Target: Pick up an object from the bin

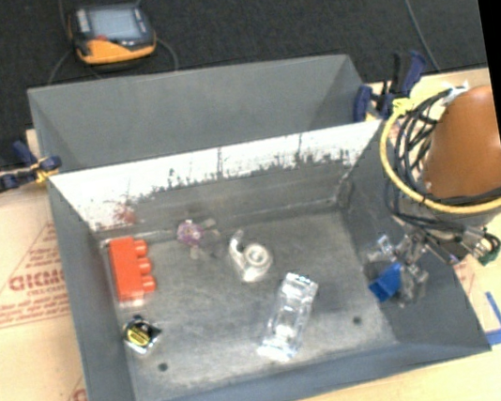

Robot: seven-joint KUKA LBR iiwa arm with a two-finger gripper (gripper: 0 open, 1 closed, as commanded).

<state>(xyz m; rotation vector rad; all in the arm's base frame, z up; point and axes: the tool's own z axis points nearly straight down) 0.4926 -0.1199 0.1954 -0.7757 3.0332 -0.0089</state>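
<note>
My gripper hangs low over the bin's right slope, close to the right wall. A small blue thing sits right at its lower left tip; whether it is gripped I cannot tell. The nearest loose thing on the floor is a clear plastic box, lying tilted left of the gripper. Further left and a little up lies a white roll.
An orange block lies at the floor's left side, with a small yellow and black tape measure below it. A small purple thing sits near the back wall. The arm's orange dome and cables overhang the right rim.
</note>
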